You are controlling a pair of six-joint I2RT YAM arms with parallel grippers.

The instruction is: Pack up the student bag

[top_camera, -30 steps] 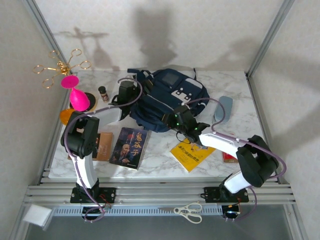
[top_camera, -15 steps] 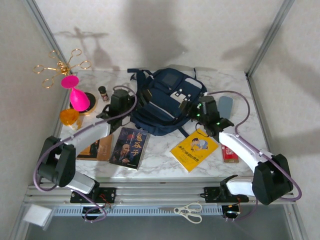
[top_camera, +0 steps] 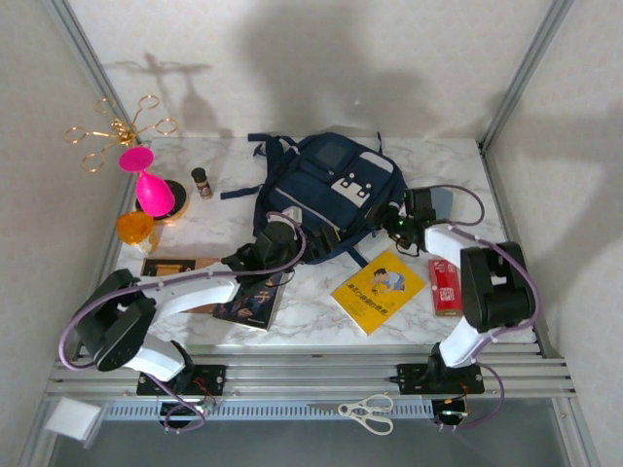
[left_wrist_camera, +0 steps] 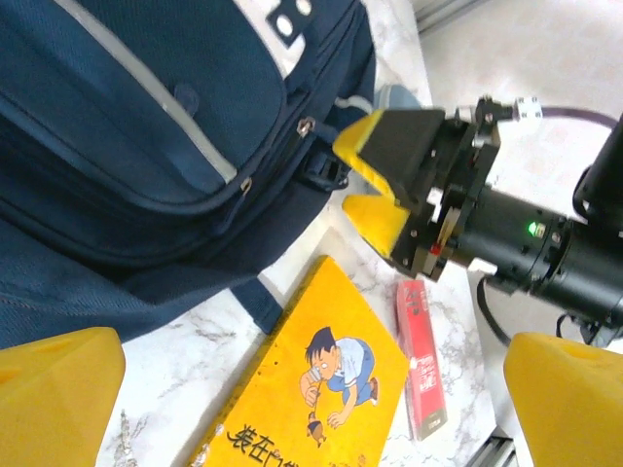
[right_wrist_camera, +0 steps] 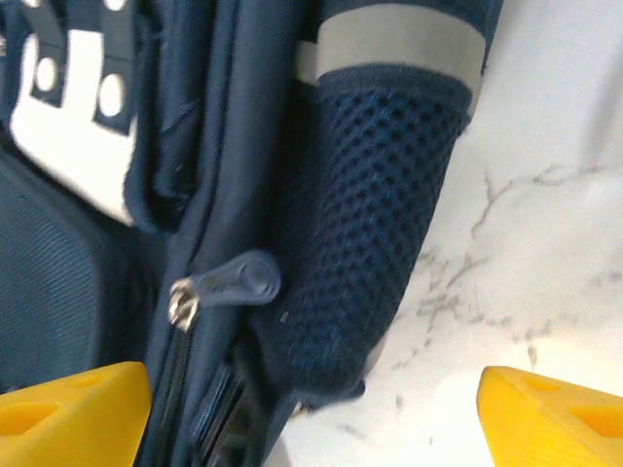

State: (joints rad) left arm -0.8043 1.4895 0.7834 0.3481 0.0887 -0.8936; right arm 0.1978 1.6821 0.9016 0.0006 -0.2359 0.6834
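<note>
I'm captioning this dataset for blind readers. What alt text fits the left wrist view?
A navy backpack lies on a marble table, with the right tool open close beside it. A yellow cartoon-cover book and a small red box lie on the table next to the bag.

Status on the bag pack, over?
Left gripper open, empty, at student bag's near edge. Right gripper open by its side zipper pull. Yellow book on table, unpacked. No obstruction seen.

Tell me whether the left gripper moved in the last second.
Yes. The left gripper came nearer, from beside the bottle to the dark book's far edge.
</note>
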